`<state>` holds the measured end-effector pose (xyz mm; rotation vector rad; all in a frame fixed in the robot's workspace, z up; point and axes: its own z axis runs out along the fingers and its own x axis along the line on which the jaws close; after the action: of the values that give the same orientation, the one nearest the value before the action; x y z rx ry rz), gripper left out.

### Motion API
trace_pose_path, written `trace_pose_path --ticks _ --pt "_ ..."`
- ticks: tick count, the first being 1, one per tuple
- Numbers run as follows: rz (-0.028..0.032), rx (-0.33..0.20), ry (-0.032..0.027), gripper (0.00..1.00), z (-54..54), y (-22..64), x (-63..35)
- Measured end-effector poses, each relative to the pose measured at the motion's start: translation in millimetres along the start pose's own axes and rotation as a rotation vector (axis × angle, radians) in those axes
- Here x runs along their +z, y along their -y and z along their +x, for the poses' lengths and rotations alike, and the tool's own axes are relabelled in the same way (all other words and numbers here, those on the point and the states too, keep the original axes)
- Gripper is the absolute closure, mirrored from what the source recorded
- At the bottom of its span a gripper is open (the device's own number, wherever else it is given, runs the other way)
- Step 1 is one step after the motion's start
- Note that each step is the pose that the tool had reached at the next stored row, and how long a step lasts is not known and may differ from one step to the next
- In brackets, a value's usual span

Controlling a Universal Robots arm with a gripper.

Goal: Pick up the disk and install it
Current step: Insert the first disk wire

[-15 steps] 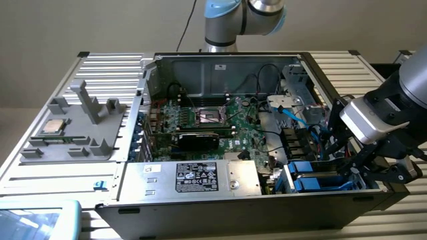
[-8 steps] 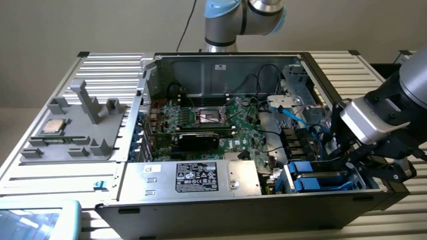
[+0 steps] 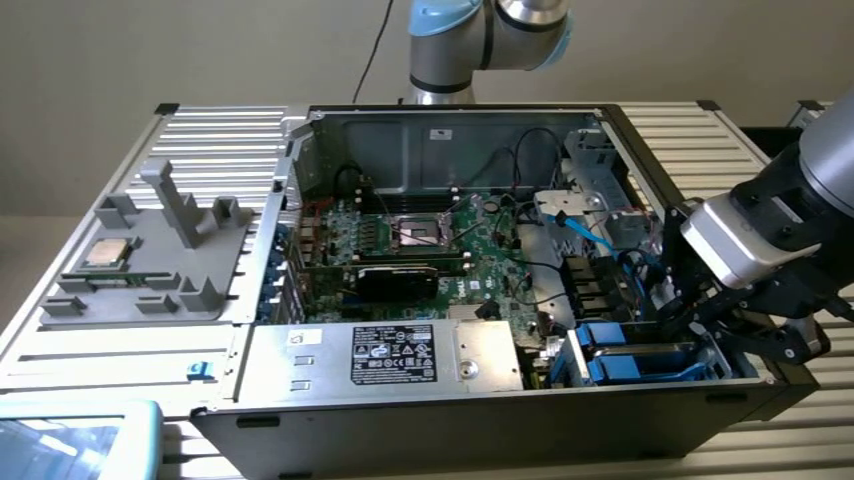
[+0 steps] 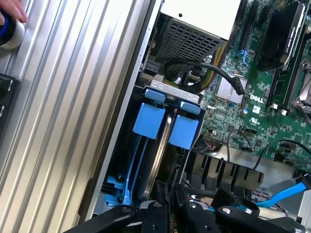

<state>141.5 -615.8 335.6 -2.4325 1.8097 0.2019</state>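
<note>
Disk (image 4: 163, 150) stands on edge in the drive cage (image 4: 170, 90), low and centre in the wrist view and at the lower right of the exterior view (image 3: 638, 352). It is one of two blue-framed units set side by side. The gripper (image 4: 173, 196) sits right at its near edge, at the bottom centre of the wrist view. Its fingers are drawn almost together and, as I read it, clenched on that edge, though the contact itself is partly hidden.

A square grip matters most here. The fingers should bite evenly on the frame, not skewed, so the disk keeps in line with the cage rails and does not jam.

The neighbouring carrier (image 4: 183, 131) lies just beside it, and any sideways drift would catch it. The blue cable (image 4: 291, 189) at lower right and the black cable bundle (image 4: 214, 73) above the cage are near enough to snag.
</note>
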Motion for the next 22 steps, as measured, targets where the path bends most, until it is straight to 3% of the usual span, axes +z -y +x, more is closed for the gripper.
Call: trace_pose_path --ticks 5,8,13,17,18,22 --pt "-0.0008 0.0 -0.0025 0.83 -1.6 0.3 -4.2" --pt "-0.0044 0.001 -0.0129 0.83 -4.2 0.6 -11.9" --pt "-0.0172 0.003 -0.0398 0.84 -6.5 1.1 -18.6" --pt "-0.026 0.004 -0.0498 0.84 -8.5 1.4 -23.9" --pt "-0.0291 0.005 -0.0514 0.84 -9.0 1.5 -24.7" --pt "-0.0604 0.01 -0.0522 0.84 -11.5 2.2 -25.4"
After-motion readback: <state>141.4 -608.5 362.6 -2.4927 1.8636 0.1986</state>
